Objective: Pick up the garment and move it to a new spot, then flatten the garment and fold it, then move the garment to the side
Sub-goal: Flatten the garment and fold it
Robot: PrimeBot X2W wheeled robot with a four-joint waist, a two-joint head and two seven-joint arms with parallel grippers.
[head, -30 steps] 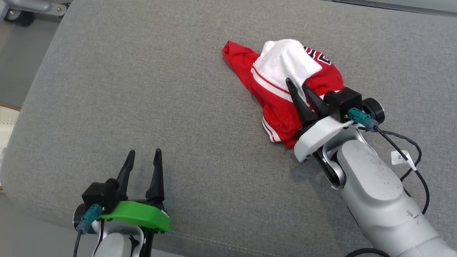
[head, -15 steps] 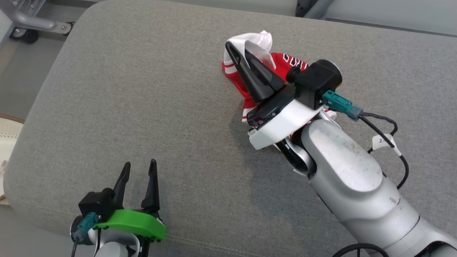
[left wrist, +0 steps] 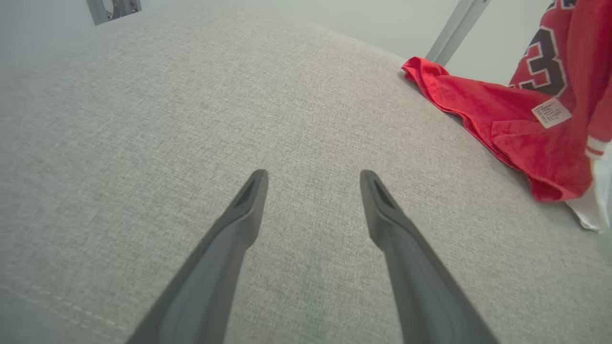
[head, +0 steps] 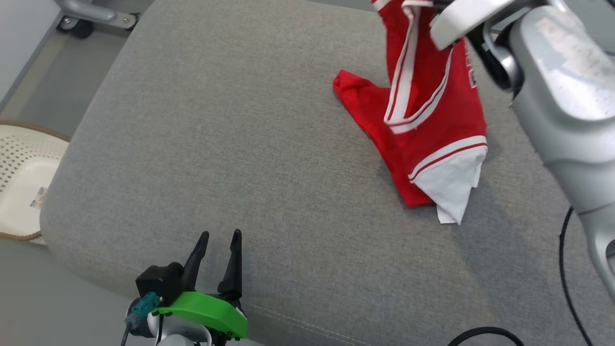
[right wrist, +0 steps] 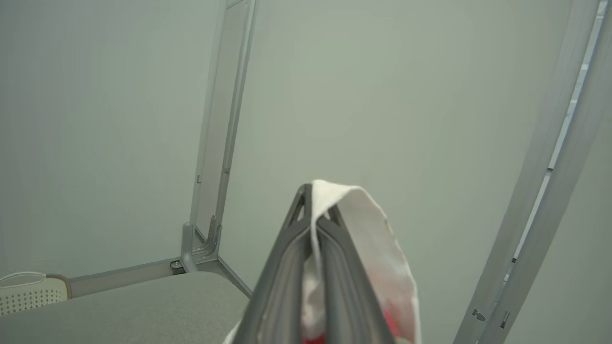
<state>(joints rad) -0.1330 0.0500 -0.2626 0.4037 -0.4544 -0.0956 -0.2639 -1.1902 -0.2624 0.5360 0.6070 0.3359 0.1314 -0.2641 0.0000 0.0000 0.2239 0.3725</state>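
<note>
Gripping side: the right tool [right wrist: 313,200] is pinching a fold of white cloth between its two dark fingers, which are lying closed against each other. The cloth is poking out past the tips and draping over one finger. The tool is pointing towards a pale green wall [right wrist: 119,119].
Garment: the red sports jersey with white stripes [head: 432,120] is hanging down from the top edge of the head view, beside the pale grey right forearm [head: 562,86].
Garment position: its lower part is trailing on the grey upholstered cushion [head: 216,120], towards the far right of that surface. One red corner is spreading out to the left, and the white hem panel [head: 451,192] is lying at the end nearest the robot.
Garment detail: in the left wrist view the jersey [left wrist: 516,124] is showing dark numerals and a small white care label [left wrist: 551,113].
Idle side: the left tool [head: 220,235] is hovering low over the near left part of the cushion with its fingers spread wide [left wrist: 313,177], gripping nothing and well apart from the jersey.
Surroundings: a cream perforated basket [head: 19,182] is sitting beyond the cushion's left edge. A black cable [head: 567,269] is looping at the lower right.
</note>
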